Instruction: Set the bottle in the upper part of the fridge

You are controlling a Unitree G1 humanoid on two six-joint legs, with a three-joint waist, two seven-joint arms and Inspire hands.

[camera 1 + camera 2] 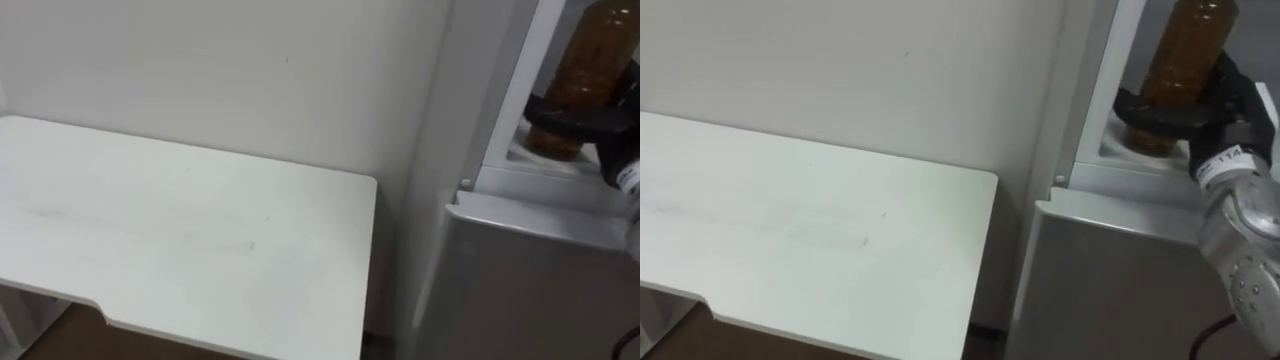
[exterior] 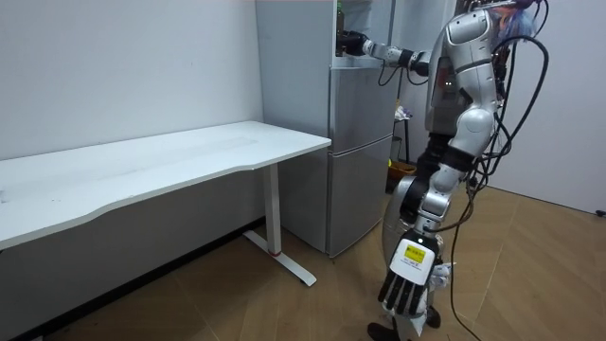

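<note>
Right hand [image 1: 1225, 100], fingers curled round upright bottle [image 1: 1188, 50] at fridge [image 1: 1110, 270] sill edge — left hand [image 2: 407, 284] hangs, fingers straight, table [image 1: 200, 230] beside fridge.

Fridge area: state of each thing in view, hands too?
upper fridge compartment: open.
lower fridge door: shut.
bottle: upright inside the upper fridge compartment, held.
right hand: fingers curled round the bottle's lower part.
left hand: open, hanging at the robot's side.
</note>
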